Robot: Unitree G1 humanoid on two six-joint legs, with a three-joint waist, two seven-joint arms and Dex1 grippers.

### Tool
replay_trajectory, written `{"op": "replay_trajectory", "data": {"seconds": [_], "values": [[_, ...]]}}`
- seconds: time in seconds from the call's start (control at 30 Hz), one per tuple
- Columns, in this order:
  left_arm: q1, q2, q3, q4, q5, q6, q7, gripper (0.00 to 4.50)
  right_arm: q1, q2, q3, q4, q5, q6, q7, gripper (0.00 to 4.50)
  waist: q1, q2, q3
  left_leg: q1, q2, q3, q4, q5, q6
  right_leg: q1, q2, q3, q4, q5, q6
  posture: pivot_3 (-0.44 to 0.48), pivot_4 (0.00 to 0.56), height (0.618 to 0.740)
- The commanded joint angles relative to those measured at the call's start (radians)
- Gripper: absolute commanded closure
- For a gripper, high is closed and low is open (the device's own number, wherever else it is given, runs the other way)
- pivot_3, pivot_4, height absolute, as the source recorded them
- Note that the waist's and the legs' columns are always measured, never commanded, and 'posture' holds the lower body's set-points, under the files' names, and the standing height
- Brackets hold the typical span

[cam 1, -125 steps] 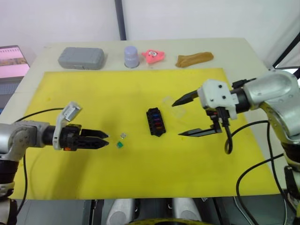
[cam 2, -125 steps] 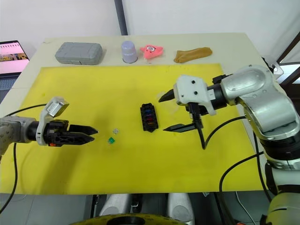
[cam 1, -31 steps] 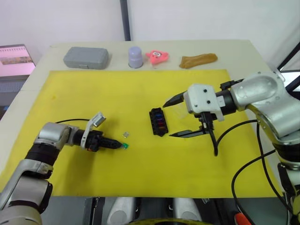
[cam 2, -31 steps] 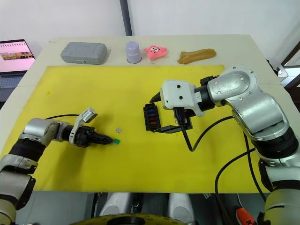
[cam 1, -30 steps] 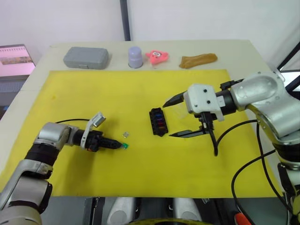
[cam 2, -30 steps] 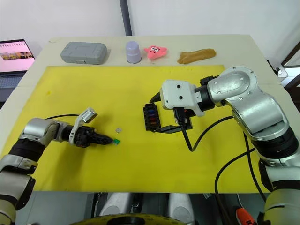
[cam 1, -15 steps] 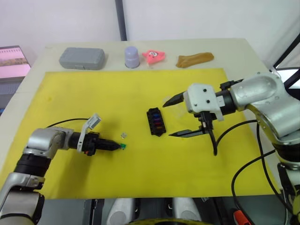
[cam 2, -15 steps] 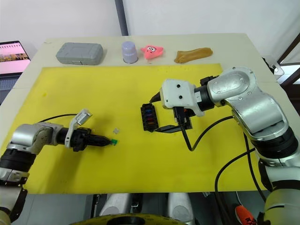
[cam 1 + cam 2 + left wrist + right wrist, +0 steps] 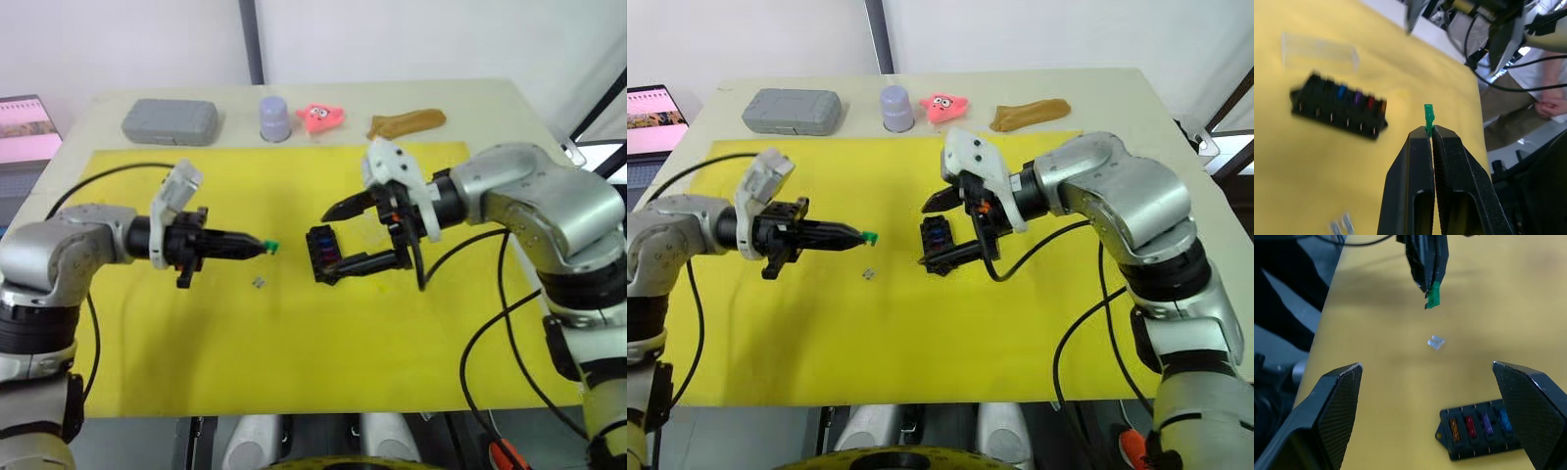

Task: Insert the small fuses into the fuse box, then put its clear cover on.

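My left gripper point(image 9: 261, 246) is shut on a small green fuse point(image 9: 274, 246), held above the yellow mat left of the black fuse box point(image 9: 323, 255). The wrist view shows the green fuse point(image 9: 1428, 115) sticking out past the fingertips. The fuse box point(image 9: 1479, 428) carries orange, red, purple and blue fuses in its slots. My right gripper point(image 9: 330, 243) stands open, one finger on each side of the box's end. A tiny grey fuse point(image 9: 259, 283) lies loose on the mat. The clear cover point(image 9: 1320, 50) lies on the mat just beyond the box.
Along the table's far edge stand a grey case point(image 9: 170, 120), a lavender cup point(image 9: 275, 117), a pink toy point(image 9: 320, 117) and a brown lump point(image 9: 407, 123). A laptop screen point(image 9: 24, 117) is at the far left. The yellow mat point(image 9: 294, 343) covers most of the table.
My left gripper has risen off the mat with the green fuse and moved right toward the fuse box. The right gripper has swung left, so that its fingers now straddle the box.
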Motion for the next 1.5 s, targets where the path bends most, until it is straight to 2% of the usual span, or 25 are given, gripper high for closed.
{"op": "replay_trajectory", "data": {"seconds": [0.03, 0.1, 0.2, 0.23, 0.3, 0.7, 1.17, 1.27, 1.37, 1.5], "values": [[-0.066, -0.005, 0.021, -0.056, -0.049, -0.007, 0.020, 4.34, -0.076, 0.014, -0.058, 0.045, 0.056, 0.067, -0.019, 0.00, 0.000, 0.000, 0.000, 0.000, 0.000, 0.000, 0.000, 0.000, 0.000, 0.000, 0.000, 0.000, 0.000, 0.000, 0.000, 0.000, 0.150, 0.731], [-0.097, -0.012, 0.007, -0.068, -0.054, -0.020, 0.026, 4.34, -0.096, 0.015, -0.056, 0.074, 0.066, 0.089, -0.024, 0.00, 0.000, 0.000, 0.000, 0.000, 0.000, 0.000, 0.000, 0.000, 0.000, 0.000, 0.000, 0.000, -0.001, 0.000, 0.000, 0.000, 0.150, 0.731], [-0.126, -0.022, -0.009, -0.063, -0.052, -0.038, 0.027, 4.50, -0.130, 0.021, -0.085, 0.097, 0.121, 0.137, -0.013, 0.82, -0.001, 0.000, 0.000, 0.000, 0.000, 0.000, 0.000, 0.000, 0.000, 0.000, 0.000, 0.000, -0.001, 0.000, 0.000, 0.000, 0.150, 0.731], [-0.130, -0.023, -0.012, -0.058, -0.051, -0.041, 0.027, 4.50, -0.139, 0.025, -0.091, 0.100, 0.134, 0.149, -0.016, 1.43, -0.001, 0.000, 0.000, 0.000, 0.000, 0.000, 0.000, 0.000, 0.000, 0.000, 0.000, 0.000, 0.000, 0.000, 0.000, 0.000, 0.150, 0.731], [-0.135, -0.023, -0.022, -0.051, -0.043, -0.054, 0.023, 4.50, -0.151, 0.031, -0.097, 0.105, 0.153, 0.173, -0.028, 2.27, -0.005, 0.000, 0.000, 0.000, 0.000, 0.000, 0.000, 0.000, 0.000, 0.000, 0.001, 0.000, 0.000, 0.000, 0.000, 0.000, 0.150, 0.731], [-0.144, -0.022, -0.042, -0.044, -0.047, -0.078, 0.029, 4.50, -0.148, 0.073, -0.118, 0.068, 0.253, 0.258, -0.108, 2.27, -0.003, 0.000, 0.000, 0.000, 0.000, 0.001, 0.000, 0.000, 0.000, 0.000, 0.001, 0.000, 0.000, 0.000, 0.000, 0.000, 0.150, 0.731], [-0.136, -0.018, -0.039, -0.057, -0.054, -0.074, 0.043, 4.50, -0.146, 0.103, -0.102, 0.059, 0.287, 0.253, -0.157, 2.27, -0.003, 0.000, 0.000, 0.000, 0.000, 0.001, 0.000, 0.000, 0.000, 0.000, 0.001, 0.000, 0.000, 0.000, 0.000, 0.000, 0.150, 0.731], [-0.134, -0.017, -0.039, -0.057, -0.055, -0.076, 0.043, 4.50, -0.146, 0.104, -0.098, 0.058, 0.286, 0.250, -0.158, 3.07, -0.003, 0.000, 0.000, 0.000, 0.000, 0.001, 0.000, 0.000, 0.000, 0.000, 0.001, 0.000, 0.000, 0.000, 0.000, 0.000, 0.150, 0.731], [-0.133, -0.016, -0.039, -0.058, -0.057, -0.075, 0.044, 4.50, -0.145, 0.103, -0.096, 0.055, 0.287, 0.249, -0.160, 4.44, -0.003, 0.000, 0.000, 0.000, 0.000, 0.001, 0.000, 0.000, 0.000, 0.000, 0.001, 0.000, 0.000, 0.000, 0.000, 0.000, 0.150, 0.731], [-0.133, -0.015, -0.040, -0.058, -0.056, -0.077, 0.044, 4.50, -0.146, 0.102, -0.093, 0.055, 0.288, 0.248, -0.161, 4.44, -0.003, 0.000, 0.000, 0.000, 0.000, 0.001, 0.000, 0.000, 0.000, 0.000, 0.001, 0.000, 0.000, 0.000, 0.000, 0.000, 0.150, 0.731]]}}
